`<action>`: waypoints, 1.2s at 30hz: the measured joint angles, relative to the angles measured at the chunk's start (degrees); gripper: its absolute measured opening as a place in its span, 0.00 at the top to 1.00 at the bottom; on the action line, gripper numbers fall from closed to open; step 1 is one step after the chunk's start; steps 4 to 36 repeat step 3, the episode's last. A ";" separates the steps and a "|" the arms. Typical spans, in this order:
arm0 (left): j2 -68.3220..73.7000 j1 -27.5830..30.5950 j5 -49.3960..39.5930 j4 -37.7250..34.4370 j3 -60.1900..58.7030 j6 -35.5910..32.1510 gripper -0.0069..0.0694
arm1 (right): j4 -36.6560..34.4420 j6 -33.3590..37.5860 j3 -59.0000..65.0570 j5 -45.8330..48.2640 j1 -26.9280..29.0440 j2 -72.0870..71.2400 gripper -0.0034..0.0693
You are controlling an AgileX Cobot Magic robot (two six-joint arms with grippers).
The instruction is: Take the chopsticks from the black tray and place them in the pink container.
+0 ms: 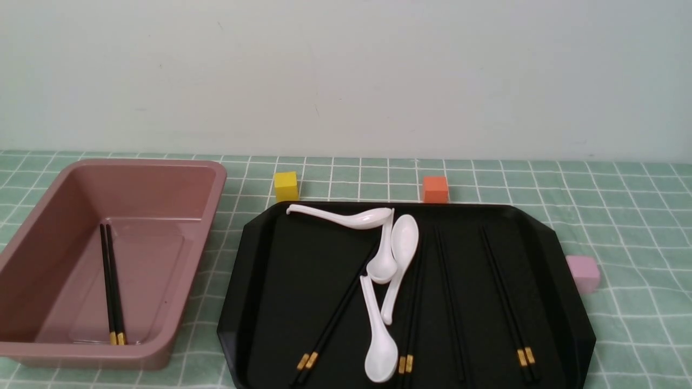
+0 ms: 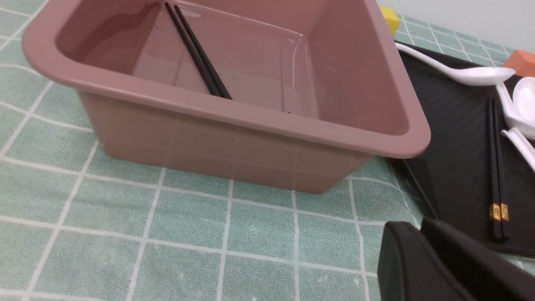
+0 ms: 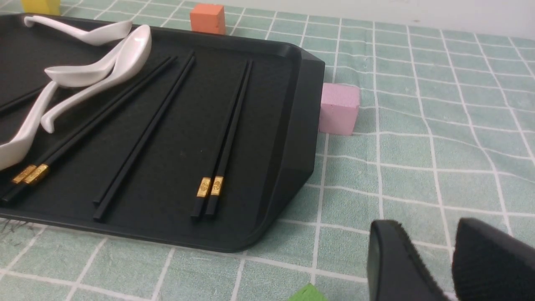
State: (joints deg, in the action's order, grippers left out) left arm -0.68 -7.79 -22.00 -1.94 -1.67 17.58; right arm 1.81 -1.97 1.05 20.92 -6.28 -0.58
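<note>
So we've got one pair of chopsticks (image 1: 112,286) lying inside the pink container (image 1: 32,227) on our left; four more pairs sit on the black tray (image 1: 259,281) among four white soup spoons (image 1: 378,329). Our left end effector (image 2: 422,246) looks pressed together, empty, over the bench (image 1: 621,216). The right end effector (image 3: 451,259) is slightly spread, holding nothing

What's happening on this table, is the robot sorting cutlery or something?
Roughly, yes: it moves chopsticks from the black tray into the pink container. One pair already lies inside the container. Several more chopsticks, such as the right-hand pair, lie on the tray among four white spoons. Right now nothing is being held: the left gripper and right gripper are empty above the checked cloth.
</note>
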 joint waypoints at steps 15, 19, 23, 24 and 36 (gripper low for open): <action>0.00 0.00 0.00 0.00 0.00 0.00 0.82 | 0.00 0.00 0.00 0.00 0.00 0.00 0.62; 0.00 0.00 0.00 0.00 0.00 0.00 0.82 | 0.00 0.00 0.00 0.00 0.00 0.00 0.62; 0.00 0.00 0.00 0.00 0.00 0.00 0.82 | 0.00 0.00 0.00 0.00 0.00 0.00 0.62; 0.00 0.00 0.00 0.00 0.00 0.00 0.82 | 0.00 0.00 0.00 0.00 0.00 0.00 0.62; 0.00 0.00 0.00 0.00 0.00 0.00 0.82 | 0.00 0.00 0.00 0.00 0.00 0.00 0.62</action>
